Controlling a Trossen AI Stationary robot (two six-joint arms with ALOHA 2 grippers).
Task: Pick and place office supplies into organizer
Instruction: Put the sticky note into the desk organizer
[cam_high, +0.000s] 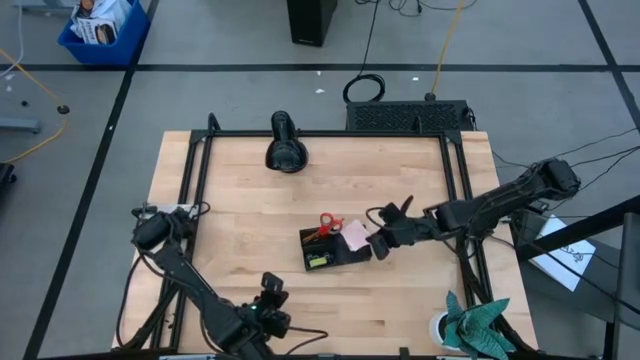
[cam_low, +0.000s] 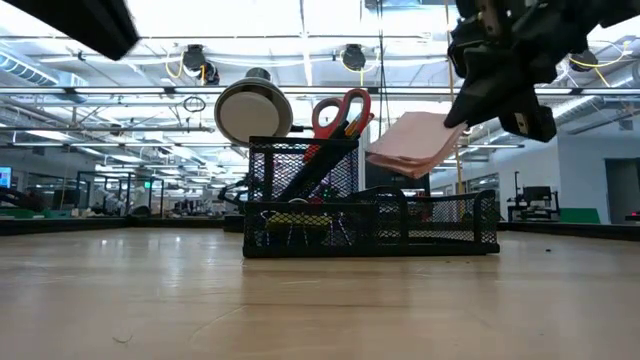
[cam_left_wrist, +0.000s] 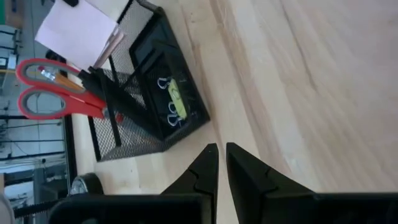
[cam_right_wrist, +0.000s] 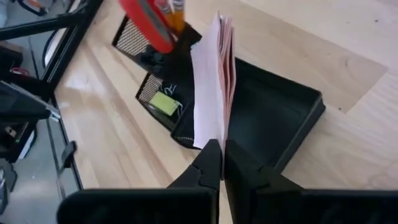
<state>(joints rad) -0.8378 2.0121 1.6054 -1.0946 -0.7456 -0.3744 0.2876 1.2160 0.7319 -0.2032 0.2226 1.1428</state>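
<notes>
Presently I logged the right end effector (cam_high: 381, 243) clenched on one edge of the pink sticky-note pad (cam_low: 412, 143), its fingers pinched tight against the sheets in the right wrist view. The pad hung tilted in the air, clear of the mesh, above the wide shallow compartment at the right end of the organizer (cam_high: 330, 253). In the low view it sat just beside the tall pen cup, not touching the tray floor.

Inside that tall cup the red-handled scissors (cam_high: 327, 224) stood handles up, leaning, with an orange pencil (cam_left_wrist: 57, 75) beside them. The small front compartment held the yellow-green piece (cam_left_wrist: 176, 93) and some binder clips (cam_left_wrist: 169, 112) around it.

The organizer rested on the desk (cam_high: 240, 190) a little right of centre. A black cylindrical device (cam_high: 285, 148) lay near the far edge, well apart from the tray.

The left end effector (cam_high: 270, 292) waited at the near edge of the desk, fingers pressed together on nothing, pointing toward the organizer. A teal-green potted plant stood at the near right corner.
</notes>
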